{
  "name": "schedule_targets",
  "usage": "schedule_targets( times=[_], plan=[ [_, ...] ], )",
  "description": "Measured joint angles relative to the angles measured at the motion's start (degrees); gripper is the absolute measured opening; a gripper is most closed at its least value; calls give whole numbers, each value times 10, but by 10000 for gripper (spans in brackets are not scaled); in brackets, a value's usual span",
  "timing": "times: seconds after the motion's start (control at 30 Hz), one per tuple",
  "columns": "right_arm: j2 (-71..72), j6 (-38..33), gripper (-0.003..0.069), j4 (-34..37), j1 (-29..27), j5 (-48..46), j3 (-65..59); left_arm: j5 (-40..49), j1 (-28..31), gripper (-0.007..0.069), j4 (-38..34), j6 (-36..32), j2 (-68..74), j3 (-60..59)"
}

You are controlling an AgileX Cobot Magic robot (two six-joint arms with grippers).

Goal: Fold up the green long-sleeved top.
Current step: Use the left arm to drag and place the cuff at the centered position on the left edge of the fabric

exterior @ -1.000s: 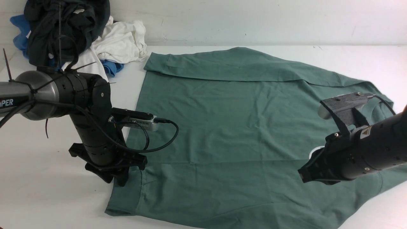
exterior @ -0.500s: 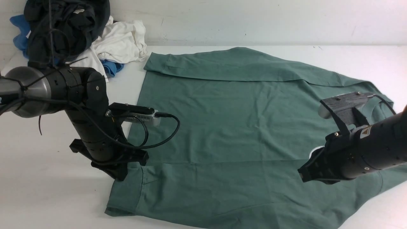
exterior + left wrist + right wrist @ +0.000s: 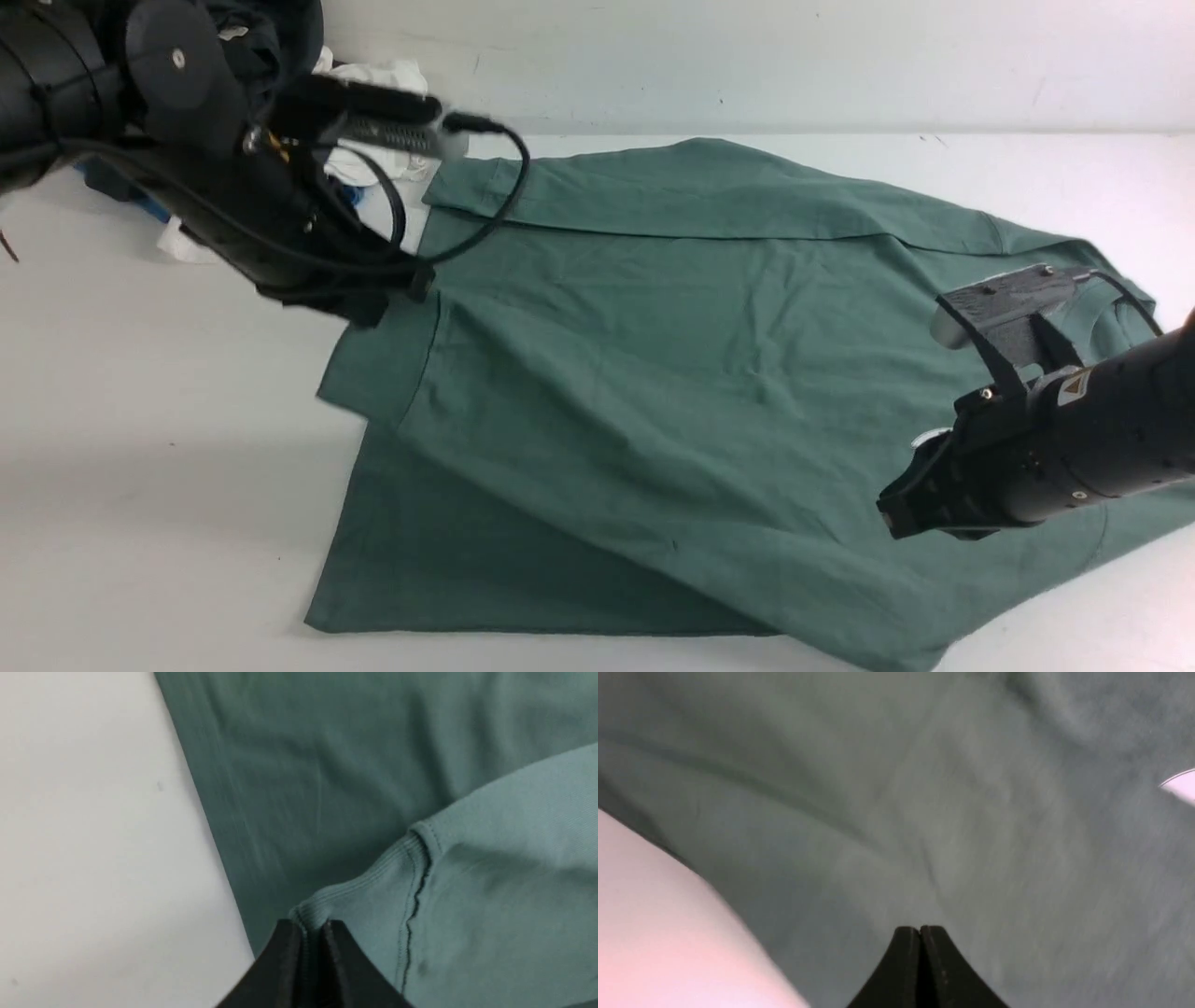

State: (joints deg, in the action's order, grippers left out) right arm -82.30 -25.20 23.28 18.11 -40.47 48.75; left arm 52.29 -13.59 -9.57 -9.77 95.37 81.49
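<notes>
The green long-sleeved top (image 3: 672,373) lies left-to-right along the counter (image 3: 140,420), its ribbed cuff (image 3: 355,896) clamped in the left claw (image 3: 311,933) over its left end; the right claw (image 3: 920,933), closed and seemingly empty, hovers over its right end.

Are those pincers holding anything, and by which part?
The left pincer grips the green top by its ribbed sleeve cuff. The right pincer is shut, no cloth visible between its tips.

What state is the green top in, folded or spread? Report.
Partly folded: the far sleeve lies across the green top, and the fingers of the left gripper pinch the ribbed cuff, held up over the body.
</notes>
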Motion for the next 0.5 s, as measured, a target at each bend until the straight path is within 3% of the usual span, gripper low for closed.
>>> schedule_targets(
  times=[0.27,0.5],
  plan=[
    [7,-2,-10,-26,0,-4,0,-1,0,23,17,-24,122,189],
    [12,-3,-10,-27,0,-6,0,1,0,27,66,13,291,319]
  ],
)
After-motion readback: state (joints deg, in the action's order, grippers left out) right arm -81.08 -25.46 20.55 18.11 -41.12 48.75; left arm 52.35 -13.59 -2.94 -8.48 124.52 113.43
